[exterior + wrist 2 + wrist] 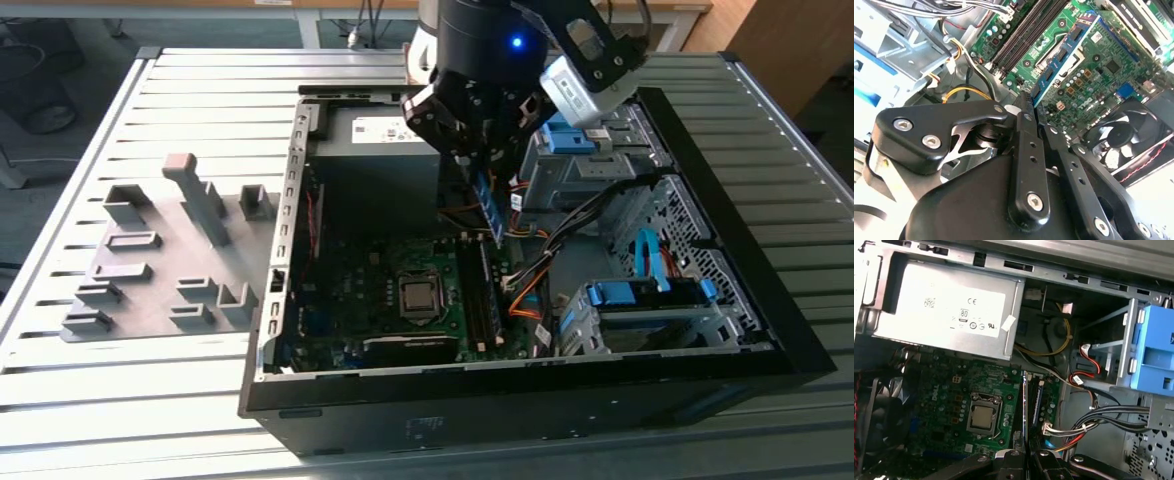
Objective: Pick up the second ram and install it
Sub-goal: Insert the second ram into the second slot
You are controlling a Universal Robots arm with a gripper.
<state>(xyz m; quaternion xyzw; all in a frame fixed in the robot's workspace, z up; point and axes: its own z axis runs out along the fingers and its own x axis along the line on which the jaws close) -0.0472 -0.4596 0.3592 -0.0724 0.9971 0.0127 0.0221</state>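
The second ram (493, 205) is a thin blue-green stick that hangs nearly upright inside the open computer case (747, 290), held at its upper end. My gripper (482, 165) is shut on it, above the motherboard's memory slots (478, 295). In the second wrist view the black fingers (1026, 150) clamp the ram (1064, 55), which runs out over the green board. In the first wrist view the ram (1025, 410) shows edge-on above the gripper (1026, 457), close beside the memory slots (1037, 399) and apart from them.
The filled processor socket (418, 295) lies beside the slots. The grey power supply (380, 128) sits at the case's far end, and drive bays with blue latches (641, 295) and cable bundles (587, 225) stand on the exterior view's right. Grey holder blocks (174, 260) rest on the slatted table.
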